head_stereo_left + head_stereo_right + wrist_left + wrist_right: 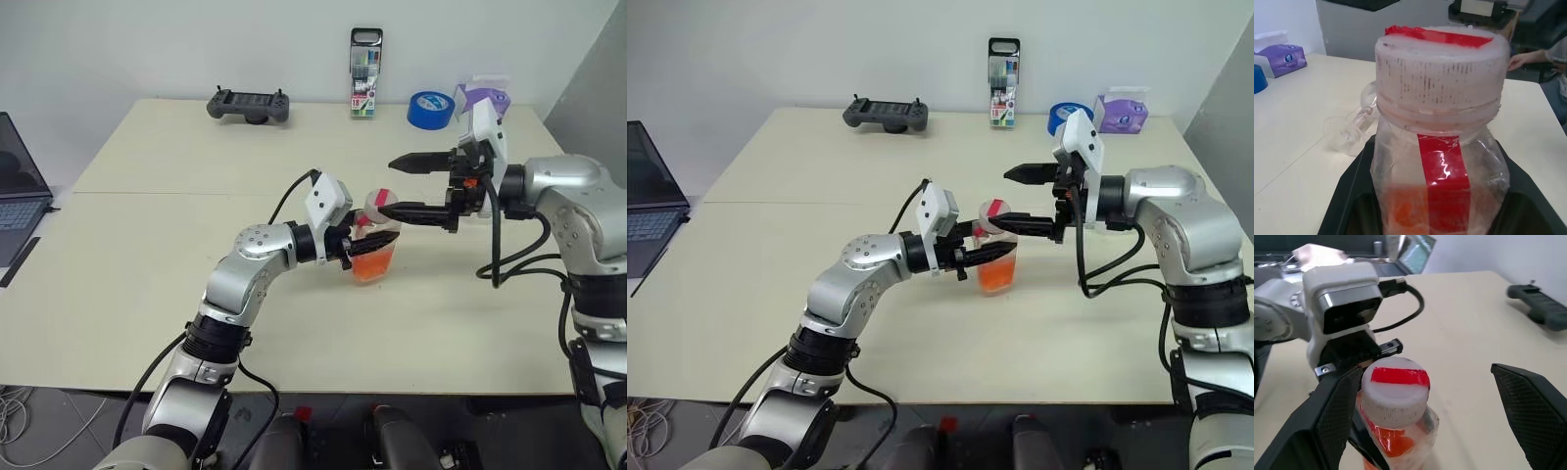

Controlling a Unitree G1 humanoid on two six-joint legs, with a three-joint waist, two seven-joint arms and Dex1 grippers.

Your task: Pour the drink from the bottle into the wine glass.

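The bottle (374,247) of orange drink (372,262) stands upright mid-table, cap (1395,390) on, pinched by the left gripper (355,245). The right gripper (411,186), jaws spread wide, flanks the cap. The wine glass (1352,128) lies toppled beyond.

1 bottle (373,251), 1 wine glass (1354,125), 1 game controller (249,105), 1 tape roll (430,108), 1 tissue pack (484,96), 1 pen pack (365,72), 1 laptop (17,191).
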